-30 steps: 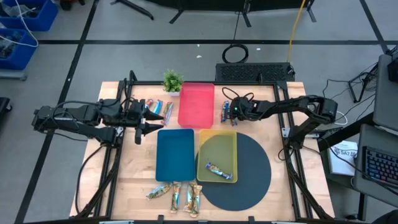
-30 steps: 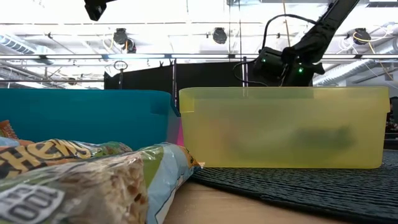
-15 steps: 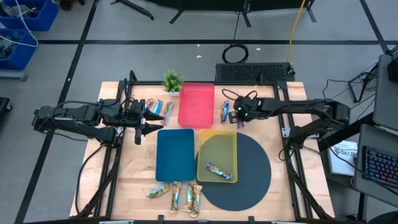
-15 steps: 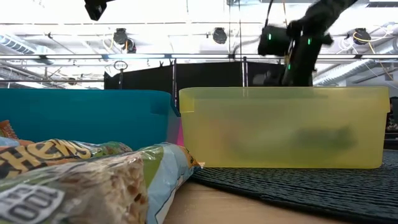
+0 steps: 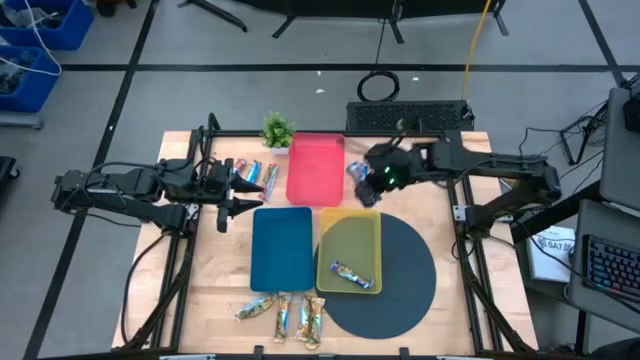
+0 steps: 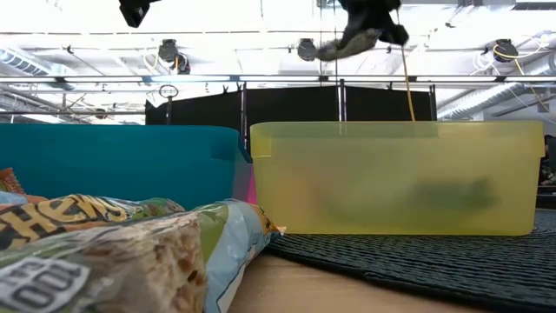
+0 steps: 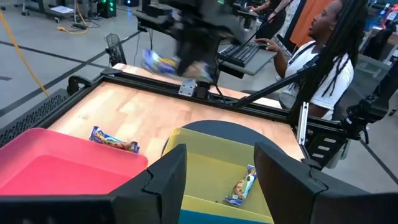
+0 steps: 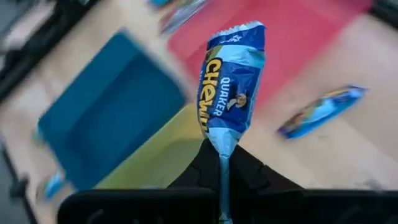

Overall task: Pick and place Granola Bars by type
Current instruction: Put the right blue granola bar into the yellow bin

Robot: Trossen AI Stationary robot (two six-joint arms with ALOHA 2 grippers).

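two arms work the table: the left gripper [image 5: 228, 208] waits with fingers apart beside the blue tray [image 5: 282, 247]; the right gripper [image 5: 362, 178], raised between red tray [image 5: 315, 168] and yellow tray [image 5: 349, 250], pinches a blue bar [image 8: 226, 87] by its end.

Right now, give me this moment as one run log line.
right gripper: shut on blue granola bar, lifted between red tray and yellow tray | left gripper: open, waiting
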